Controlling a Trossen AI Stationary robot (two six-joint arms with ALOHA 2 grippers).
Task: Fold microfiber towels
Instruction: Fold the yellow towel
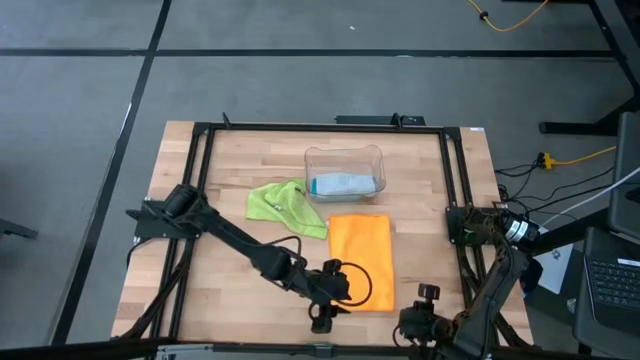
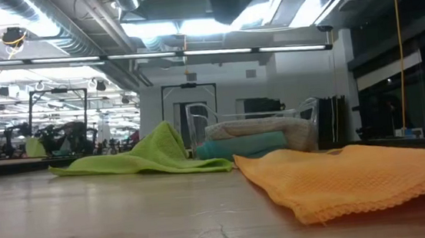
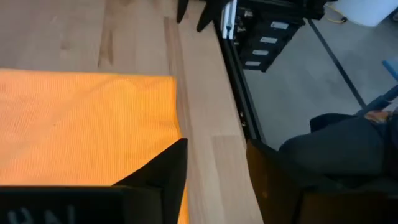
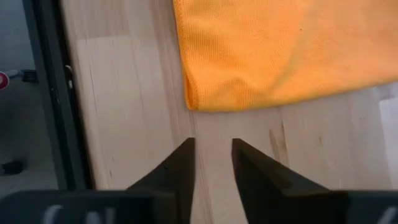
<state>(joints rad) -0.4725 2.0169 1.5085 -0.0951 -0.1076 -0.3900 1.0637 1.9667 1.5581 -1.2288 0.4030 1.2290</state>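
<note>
We square the orange towel (image 1: pixel 361 262) with both grippers empty: right gripper (image 4: pixel 212 163) slightly parted at its six o'clock corner; left gripper (image 3: pixel 214 168) apparently parted.

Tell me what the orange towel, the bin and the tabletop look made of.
Orange towel: soft woven cloth, probably microfiber; fine ribbed texture, stitched hem, matte.
Bin: clear rigid plastic by the look; see-through walls, contents visible.
Tabletop: light wood, butcher-block style; joined planks with grain, smooth low-sheen finish.

Two dark jointed arms, black looping cable, wedge-shaped black jaws
</note>
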